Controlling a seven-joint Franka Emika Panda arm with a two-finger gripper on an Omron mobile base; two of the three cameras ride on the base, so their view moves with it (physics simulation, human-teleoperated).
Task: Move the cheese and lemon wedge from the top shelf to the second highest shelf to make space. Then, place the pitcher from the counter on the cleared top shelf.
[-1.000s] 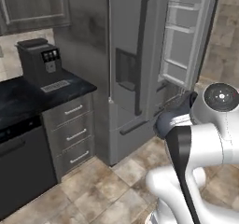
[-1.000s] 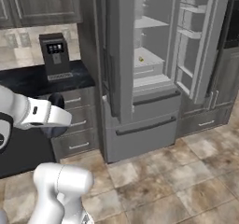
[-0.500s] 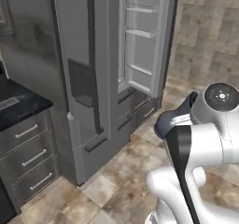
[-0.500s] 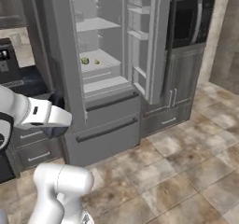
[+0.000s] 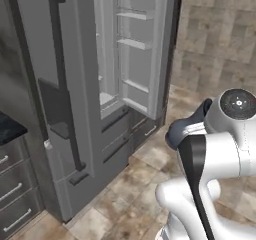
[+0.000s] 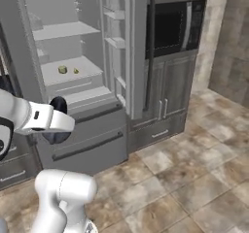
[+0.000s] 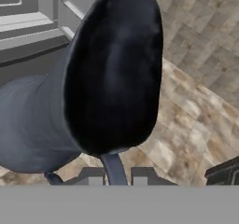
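**A:** What is to be said of the gripper (image 7: 115, 177)?

**B:** It is seen clamped on the thin curved handle (image 7: 112, 166) of the pitcher (image 7: 112, 78). The handle runs up between the two dark finger tips, and no gap can be made out on either side of it. From the tips, the dark blue-grey body rises toward 12 o'clock in the hand view, and its belly swells out toward 9 o'clock.

**A:** How much of the task can be judged done?

**B:** The first part is judged done. In the right base view the cheese (image 6: 62, 70) and the lemon wedge (image 6: 76, 71) are seen side by side on the second highest shelf (image 6: 87, 63) of the open fridge (image 6: 22, 42), the wedge just at 3 o'clock of the cheese. Nothing is seen on the visible part of the top shelf (image 6: 63, 31) above them. The pitcher is off the counter (image 5: 7, 129) and is carried at the end of the arm.

**A:** And what is left?

**B:** Only the placing is left, it is judged. The pitcher is to be lifted onto the top shelf and let go.

**A:** Where is that shelf relative to the held pitcher?

**B:** In the right base view it lies at about 12 o'clock of the arm's end, well apart from it and higher. A raise and a reach forward into the fridge are likely to be called for.
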